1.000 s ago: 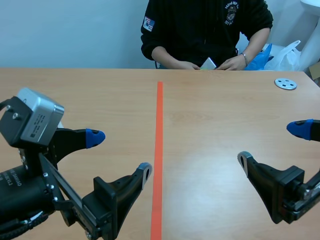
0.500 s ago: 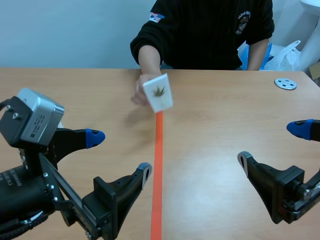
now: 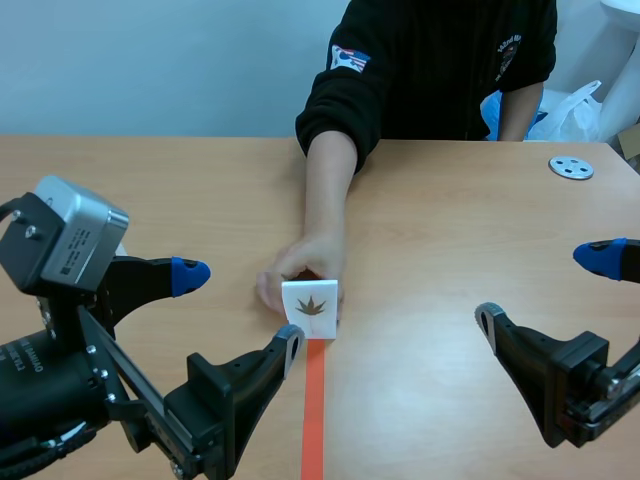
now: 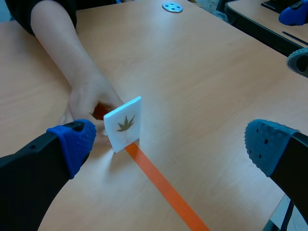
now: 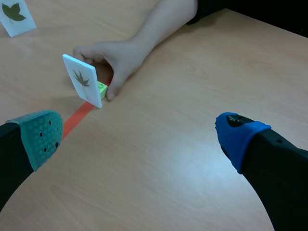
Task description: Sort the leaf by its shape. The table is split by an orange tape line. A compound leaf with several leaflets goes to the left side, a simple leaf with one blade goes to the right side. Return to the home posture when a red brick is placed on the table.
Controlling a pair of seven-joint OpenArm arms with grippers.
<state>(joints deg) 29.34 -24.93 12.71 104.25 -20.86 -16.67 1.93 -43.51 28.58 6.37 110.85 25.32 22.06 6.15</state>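
Scene view: a person's hand (image 3: 300, 268) pinches a flat white leaf card (image 3: 309, 309), upright on the orange tape line (image 3: 313, 430), just ahead of the wide-open left gripper (image 3: 240, 310). The right gripper (image 3: 545, 288) also gapes, well apart, and a round holed metal disc (image 3: 571, 167) lies far right on the smooth wood-grain table (image 3: 450, 230). Left wrist view: the hand crowds the card's back. Right wrist view: a small green block (image 5: 102, 88) touches the card's base, and a second card (image 5: 16, 17) stands far beyond.
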